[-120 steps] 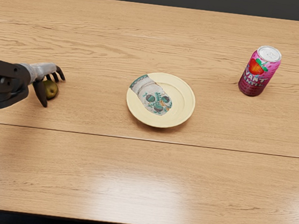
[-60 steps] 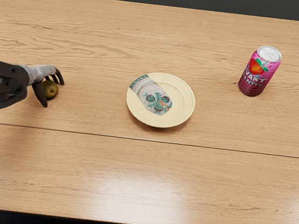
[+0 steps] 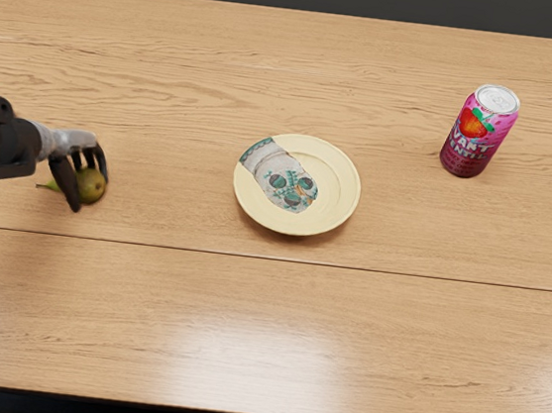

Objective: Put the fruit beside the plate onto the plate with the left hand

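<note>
A small yellow-green fruit (image 3: 91, 184), pear-like, is at the table's left side, well left of the plate. My left hand (image 3: 79, 172) comes in from the left edge, its dark fingers curled over and around the fruit, thumb on the near side. The cream plate (image 3: 346, 175), with a grey-green pattern across its left half, lies at the table's centre with no fruit on it. I cannot tell whether the fruit touches the table or hangs just above it. The right arm does not show.
A pink soda can (image 3: 478, 131) stands upright at the back right, far from the plate. Bare wooden tabletop (image 3: 179, 185) separates the hand from the plate.
The left hand's fingers have closed further around the fruit. Hand and fruit have shifted slightly toward the table's near edge, and the forearm has drawn back to the left.
</note>
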Motion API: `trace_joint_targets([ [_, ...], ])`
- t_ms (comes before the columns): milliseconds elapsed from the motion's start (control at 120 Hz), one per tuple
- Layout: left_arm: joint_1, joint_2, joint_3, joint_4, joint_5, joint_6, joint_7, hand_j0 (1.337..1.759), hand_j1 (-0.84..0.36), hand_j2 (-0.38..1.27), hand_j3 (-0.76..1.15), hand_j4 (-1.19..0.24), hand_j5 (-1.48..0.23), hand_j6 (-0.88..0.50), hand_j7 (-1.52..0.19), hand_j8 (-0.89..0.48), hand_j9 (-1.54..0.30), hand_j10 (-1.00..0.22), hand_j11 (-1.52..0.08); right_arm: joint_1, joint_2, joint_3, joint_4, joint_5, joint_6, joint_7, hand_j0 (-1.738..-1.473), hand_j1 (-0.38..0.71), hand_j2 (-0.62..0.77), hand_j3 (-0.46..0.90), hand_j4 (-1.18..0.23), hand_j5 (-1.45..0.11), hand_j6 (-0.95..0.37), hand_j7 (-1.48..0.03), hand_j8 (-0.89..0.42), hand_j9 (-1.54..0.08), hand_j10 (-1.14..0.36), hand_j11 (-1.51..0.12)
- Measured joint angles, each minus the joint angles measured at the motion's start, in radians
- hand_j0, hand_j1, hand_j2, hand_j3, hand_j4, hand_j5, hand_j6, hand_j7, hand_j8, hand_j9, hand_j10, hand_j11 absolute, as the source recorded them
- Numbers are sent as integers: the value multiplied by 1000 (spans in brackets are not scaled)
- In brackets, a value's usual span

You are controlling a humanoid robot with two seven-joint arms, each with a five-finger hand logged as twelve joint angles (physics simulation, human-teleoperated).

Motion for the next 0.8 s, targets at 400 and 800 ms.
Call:
trace_joint_targets([
  [400,-45,37,9,-7,-107,-73,-6,1646,-313,393,0,-412,-1177,-253,-1180,-330,-1191,-460,-1175,0,0,0,0,0,0,0,-1658,-337,-2,0,-10,-13,-10,-13,-10,-13,-10,-13],
  [800,-97,148,-203,-3,-256,-351,-6,1649,-260,349,0,-452,-1230,-276,-1189,-396,-1170,-705,-1162,0,0,0,0,0,0,0,-1658,-337,-2,0,-10,-13,-10,-13,-9,-13,-9,-13],
])
